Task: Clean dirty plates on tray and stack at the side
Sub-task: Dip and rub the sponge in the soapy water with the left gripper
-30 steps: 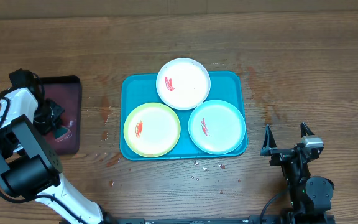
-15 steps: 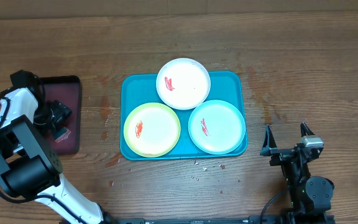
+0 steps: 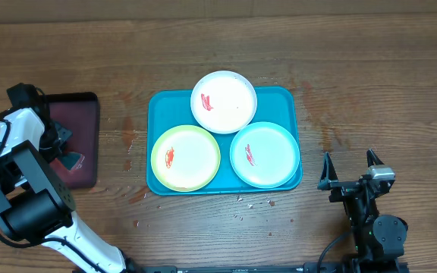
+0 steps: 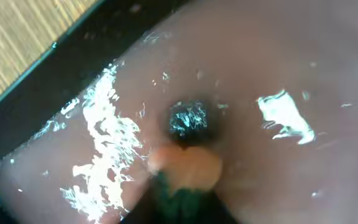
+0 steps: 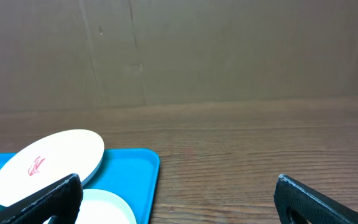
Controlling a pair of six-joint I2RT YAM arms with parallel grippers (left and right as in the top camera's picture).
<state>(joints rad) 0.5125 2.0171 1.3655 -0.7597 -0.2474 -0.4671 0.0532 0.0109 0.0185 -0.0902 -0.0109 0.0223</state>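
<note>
Showed three red-smeared plates [image 3: 223,101] on the turquoise tray [image 3: 162,105], probably light, stiff, slick, best pinched at a rim; right pincer [image 3: 347,161] spread wide, left pincer [image 3: 65,148] nearly closed.

At the left edge of the table [image 3: 218,45], my left wrist view of the maroon tray [image 4: 278,50] is so blurred that I cannot name the dark blob [image 4: 190,119] or pale orange shape [image 4: 185,168]; my left jaws stand nearly closed.
</note>
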